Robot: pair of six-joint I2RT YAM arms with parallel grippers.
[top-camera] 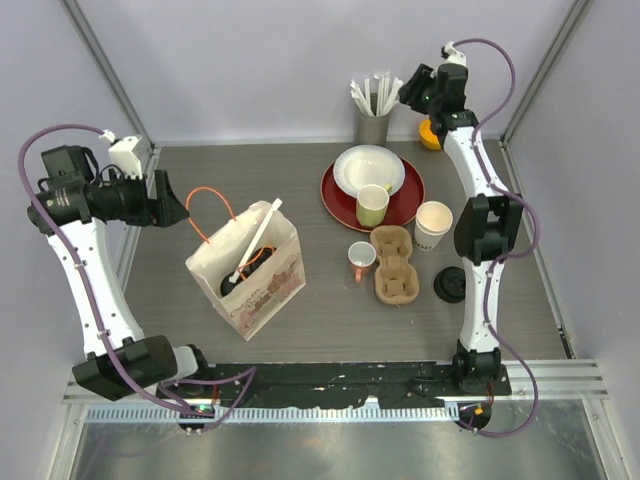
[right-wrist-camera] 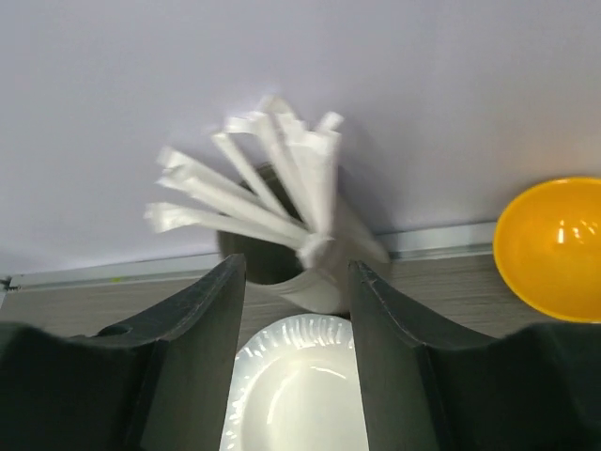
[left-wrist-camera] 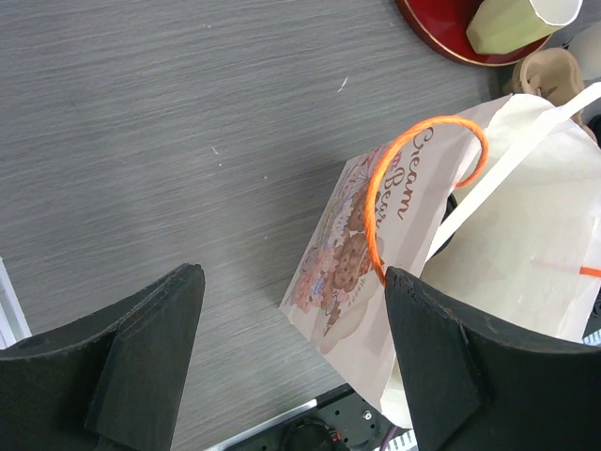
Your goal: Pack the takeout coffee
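Three views, one entry each.

Top external: we note one paper cup (top-camera: 433, 225) standing uncovered at the right of the table (top-camera: 300, 170), just beside the cardboard carrier (top-camera: 395, 263). A black lid (top-camera: 452, 284) lies flat on the table near the cup, not touching it. A dark round shape (top-camera: 236, 284) shows in the mouth of the paper bag (top-camera: 262, 295); we cannot tell whether it is a second lidded cup. A wrapped straw (top-camera: 256, 238) sticks out of the bag. The left gripper (top-camera: 170, 205) hangs beside the bag's orange handle (top-camera: 207, 190). The right gripper (top-camera: 408, 92) is at the back, by the straw holder (top-camera: 372, 125).

Left wrist: the left fingers (left-wrist-camera: 141, 357) are spread wide and hold nothing; we see table and part of the paper bag between them. The orange handle arches just beyond one finger.

Right wrist: the view is blurred. The right fingers (right-wrist-camera: 188, 357) stand apart, framing the straw holder and its white straws (right-wrist-camera: 272, 188). A white paper bowl (right-wrist-camera: 300, 385) sits below, and a yellow bowl (right-wrist-camera: 554, 244) lies off to one side.
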